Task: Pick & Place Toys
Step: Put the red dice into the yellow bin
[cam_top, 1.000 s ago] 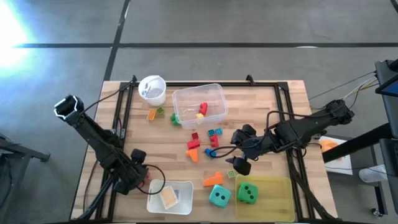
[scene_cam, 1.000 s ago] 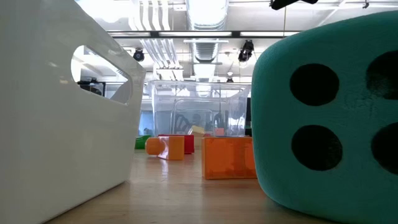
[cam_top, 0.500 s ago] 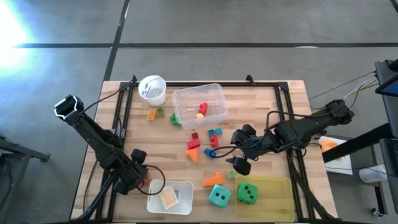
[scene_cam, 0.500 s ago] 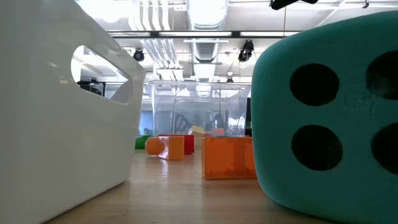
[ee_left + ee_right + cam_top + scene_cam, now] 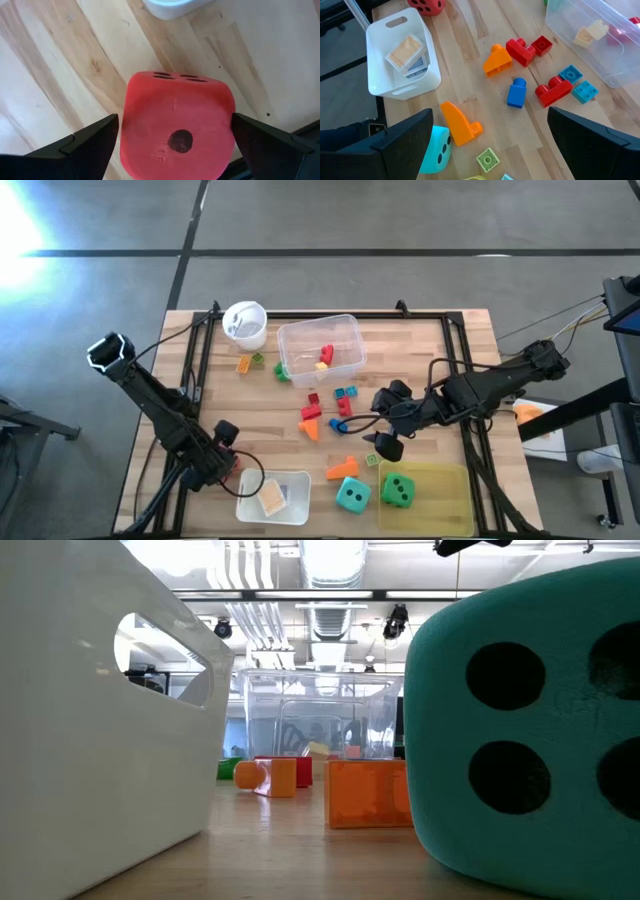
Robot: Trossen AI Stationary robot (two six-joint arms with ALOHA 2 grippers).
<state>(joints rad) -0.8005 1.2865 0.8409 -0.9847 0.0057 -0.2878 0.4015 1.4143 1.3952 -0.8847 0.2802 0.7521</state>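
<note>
I have the left gripper point(image 5: 172, 137) spread wide around the red die point(image 5: 177, 127), a finger on each side, with gaps showing so neither pad looks to touch it yet. In the high view this gripper point(image 5: 222, 455) sits at the near left of the table point(image 5: 470, 340), just left of the white bin point(image 5: 272, 497), and over the last second its head has turned slightly in place while everything else has stayed put. I read that as the last small adjustment before the fingers close on the die, so the grasp itself is not yet made.

The right gripper point(image 5: 385, 442) waits mid-right with its fingers apart and nothing between them. Before it lie loose blocks: a blue block point(image 5: 516, 92), red blocks point(image 5: 525, 50), an orange wedge point(image 5: 497, 60) and a longer orange piece point(image 5: 459, 122).

The teal die point(image 5: 350, 496) rests near the front edge, beside the green die point(image 5: 398, 491), which sits in the yellow tray point(image 5: 450, 490). The clear tub point(image 5: 320, 348) at the far centre already holds a few pieces, and the white cup point(image 5: 245, 323) stands to its left. Most toys remain on the wood, so I judge the sorting to be at an early stage.
</note>
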